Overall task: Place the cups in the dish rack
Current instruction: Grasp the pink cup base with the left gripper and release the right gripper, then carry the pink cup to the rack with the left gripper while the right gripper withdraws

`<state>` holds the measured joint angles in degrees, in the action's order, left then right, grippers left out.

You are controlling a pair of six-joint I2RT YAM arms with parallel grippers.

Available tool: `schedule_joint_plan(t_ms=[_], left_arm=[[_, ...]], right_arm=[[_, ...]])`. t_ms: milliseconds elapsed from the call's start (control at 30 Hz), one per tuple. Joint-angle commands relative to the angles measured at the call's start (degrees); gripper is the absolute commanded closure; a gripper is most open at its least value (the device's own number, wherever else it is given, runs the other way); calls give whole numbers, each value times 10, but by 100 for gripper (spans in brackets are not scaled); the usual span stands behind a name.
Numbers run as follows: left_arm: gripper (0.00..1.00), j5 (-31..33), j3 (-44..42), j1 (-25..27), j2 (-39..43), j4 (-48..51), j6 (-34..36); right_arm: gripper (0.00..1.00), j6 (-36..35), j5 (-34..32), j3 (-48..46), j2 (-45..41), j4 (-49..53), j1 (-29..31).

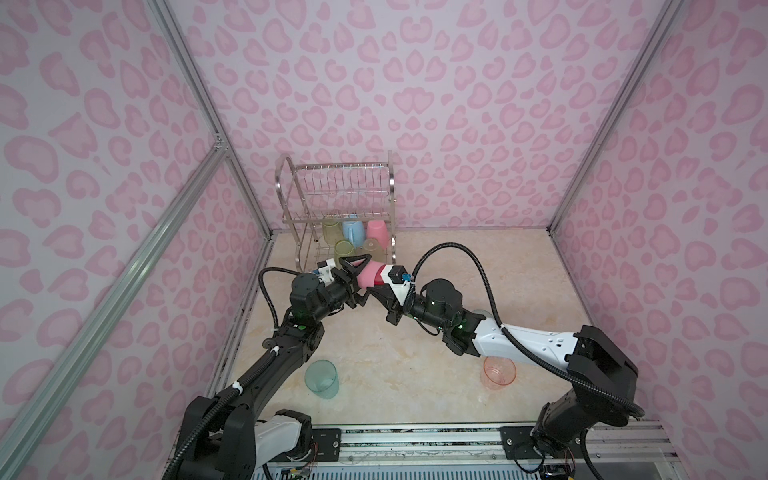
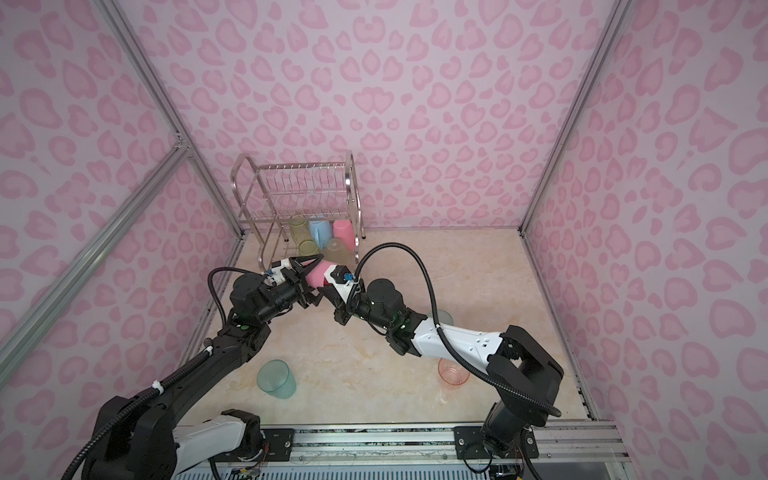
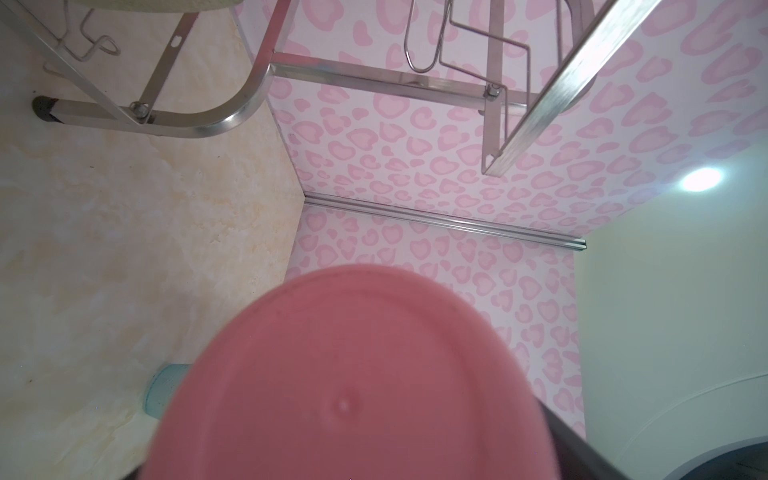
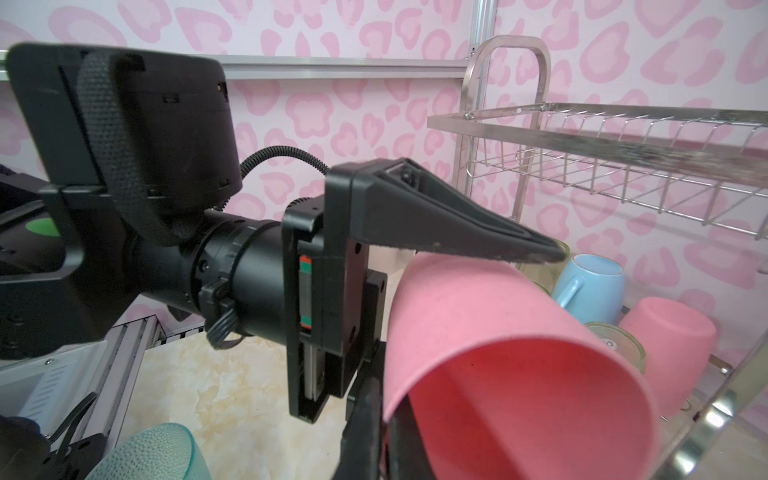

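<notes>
As held pink cup (image 1: pixel 368 277) hangs, dish rack (image 4: pixel 623 139) behind, blue mug (image 1: pixel 352 232) inside

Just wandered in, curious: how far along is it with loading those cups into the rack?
Over halfway. Five cups sit on the lower shelf of the dish rack. A pink cup is in hand: the right pincer pinches its rim, the left pincer straddles it. Left on the table: a teal cup, a peach cup and another teal cup behind the right arm.

Lab test booth: pink-printed panel walls (image 1: pixel 415 62), aluminium frame posts (image 1: pixel 194 83), marble-look tabletop (image 1: pixel 395 374).
</notes>
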<state>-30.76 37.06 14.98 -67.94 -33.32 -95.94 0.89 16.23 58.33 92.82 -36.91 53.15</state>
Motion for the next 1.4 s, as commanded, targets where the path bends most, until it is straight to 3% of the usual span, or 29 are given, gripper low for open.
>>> schedule_joint_plan(t_ms=[0, 233, 367, 500, 600, 767, 933, 1200, 1367], left_arm=[[14, 10, 5, 0, -2, -42, -8], [33, 31, 6, 0, 7, -33, 16], [36, 52, 1, 0, 17, -20, 50], [36, 78, 7, -5, 32, 12, 130], [36, 116, 9, -11, 52, 59, 207], [36, 216, 15, -11, 85, 176, 353], [36, 392, 8, -4, 104, 258, 505], [35, 575, 11, -1, 15, 246, 595], [35, 636, 30, -3, -63, 179, 637]], right_arm=[[100, 9, 6, 4, 7, -22, 1], [100, 19, 7, 11, 17, -19, -5], [99, 25, 7, 18, 20, -8, -8], [63, 26, -1, 10, 11, -2, -11], [53, 29, -11, -13, -10, -5, -19], [53, 30, -29, -56, -53, -4, -42], [53, 26, -41, -95, -96, -6, -62], [54, 16, -44, -135, -128, -31, -71], [54, 14, -50, -159, -144, -44, -75]])
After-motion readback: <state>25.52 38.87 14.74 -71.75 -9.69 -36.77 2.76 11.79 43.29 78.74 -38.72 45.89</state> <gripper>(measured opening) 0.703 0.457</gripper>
